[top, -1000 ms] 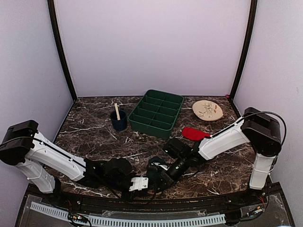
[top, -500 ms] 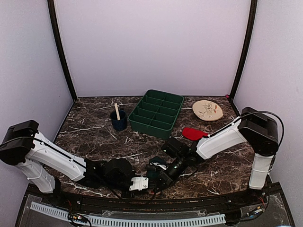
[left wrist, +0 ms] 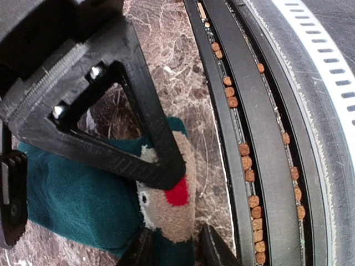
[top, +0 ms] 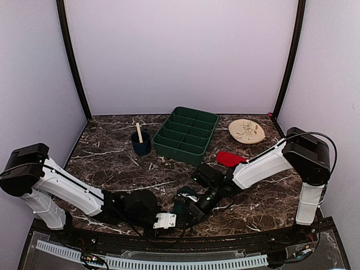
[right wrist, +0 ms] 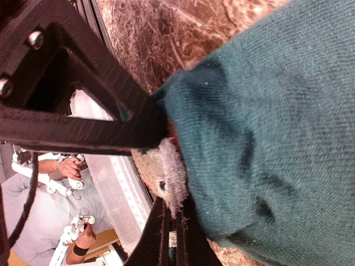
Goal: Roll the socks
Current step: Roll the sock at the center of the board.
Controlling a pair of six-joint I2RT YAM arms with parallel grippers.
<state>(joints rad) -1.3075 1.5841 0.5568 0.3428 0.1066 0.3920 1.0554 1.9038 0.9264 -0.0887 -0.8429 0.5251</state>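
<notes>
Well in front of the green plastic compartment tray point(top: 179, 151), at the near edge of the dark marbled desk point(top: 112, 163), we see the dark teal fabric sock point(right wrist: 266, 138) lying between both arms. Our right claw point(top: 191, 211) is pressed together, pinching that sock's pale tan end. Our left claw point(left wrist: 86, 199) stands partly spread over the teal fabric. Near the tray's near right corner lies the bright red fabric sock point(top: 229, 158), apart from both claws.
</notes>
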